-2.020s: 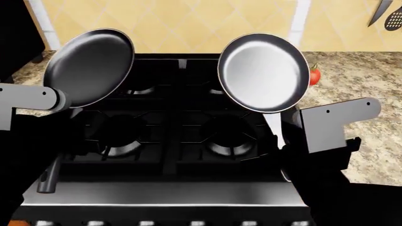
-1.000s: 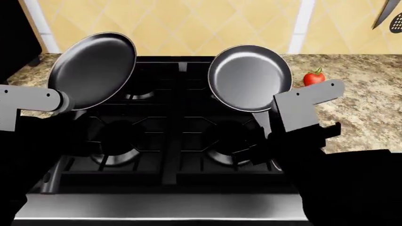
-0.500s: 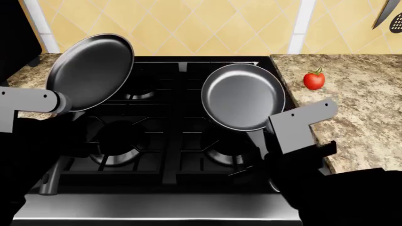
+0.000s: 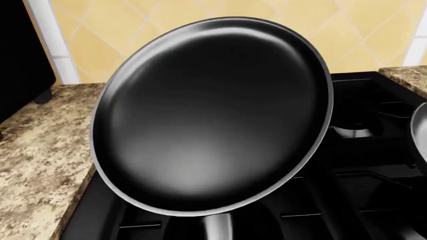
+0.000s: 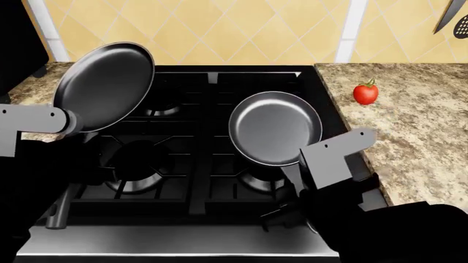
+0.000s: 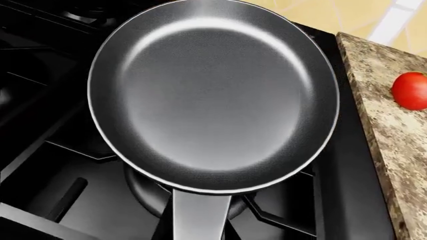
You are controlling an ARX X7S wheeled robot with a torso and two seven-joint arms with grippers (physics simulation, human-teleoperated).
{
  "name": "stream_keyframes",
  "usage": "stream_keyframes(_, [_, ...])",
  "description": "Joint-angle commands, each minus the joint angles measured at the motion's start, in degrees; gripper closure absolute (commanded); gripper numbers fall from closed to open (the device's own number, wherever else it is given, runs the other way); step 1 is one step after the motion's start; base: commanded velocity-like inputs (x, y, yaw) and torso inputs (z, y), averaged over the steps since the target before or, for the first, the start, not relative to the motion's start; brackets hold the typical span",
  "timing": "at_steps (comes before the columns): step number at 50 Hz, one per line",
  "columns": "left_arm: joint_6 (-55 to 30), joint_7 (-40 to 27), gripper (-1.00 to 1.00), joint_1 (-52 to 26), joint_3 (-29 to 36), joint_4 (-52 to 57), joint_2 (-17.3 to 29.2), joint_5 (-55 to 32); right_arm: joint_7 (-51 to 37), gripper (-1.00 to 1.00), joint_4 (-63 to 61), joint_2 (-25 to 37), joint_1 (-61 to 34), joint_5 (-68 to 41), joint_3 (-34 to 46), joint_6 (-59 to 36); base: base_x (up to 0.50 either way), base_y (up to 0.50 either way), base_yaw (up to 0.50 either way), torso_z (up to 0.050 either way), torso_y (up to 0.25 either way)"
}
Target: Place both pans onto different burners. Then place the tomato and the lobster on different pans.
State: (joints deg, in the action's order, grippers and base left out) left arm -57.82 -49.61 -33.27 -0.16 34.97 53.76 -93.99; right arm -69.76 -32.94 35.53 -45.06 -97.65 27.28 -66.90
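Observation:
My left gripper is shut on the handle of the matte black pan, holding it tilted up over the stove's left side; it fills the left wrist view. My right gripper is shut on the handle of the glossier grey pan, held nearly level just above the front right burner; it also shows in the right wrist view. The tomato sits on the right counter, also in the right wrist view. The lobster is out of view.
The black stove has a front left burner and a rear left burner uncovered. Granite counter lies to the right and left. Utensils hang on the yellow tiled wall. A dark object stands far left.
The right gripper has lowered the grey pan, levelled it and drawn it toward the front right burner. The left pan has stayed almost still.

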Motion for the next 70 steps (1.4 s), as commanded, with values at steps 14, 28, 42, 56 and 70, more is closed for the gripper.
stream_keyframes(14, [1.1, -0.6, 1.00, -1.3, -1.8, 0.2, 0.2, 2.5, 1.7, 1.00, 0.6, 0.9, 2.5, 5.0, -0.8, 1.0, 0.00, 0.00, 0.00, 0.001, 0.004])
stream_keyframes(28, [1.5, -0.4, 1.00, -1.0, -1.9, 0.2, 0.4, 2.7, 2.4, -1.00, 1.0, 0.9, 2.7, 5.5, -0.4, 1.5, 0.00, 0.00, 0.00, 0.001, 0.004])
stream_keyframes(42, [1.9, -0.4, 1.00, -0.5, -2.1, 0.1, 0.5, 3.0, 0.7, -1.00, -0.2, 1.4, 1.3, 3.8, -0.7, 1.8, 0.00, 0.00, 0.00, 0.001, 0.003])
stream_keyframes(56, [1.4, -0.6, 1.00, -1.1, -0.8, -0.3, 0.4, 3.5, -10.8, -1.00, -7.4, 2.7, -9.6, -9.9, -1.7, 3.5, 0.00, 0.00, 0.00, 0.001, 0.002])
stream_keyframes(70, [-8.5, -5.6, 1.00, -13.7, 11.4, -5.7, -2.4, 5.6, -13.5, -1.00, -10.5, 8.1, -16.1, -14.1, -7.1, 6.9, 0.00, 0.00, 0.00, 0.001, 0.002])
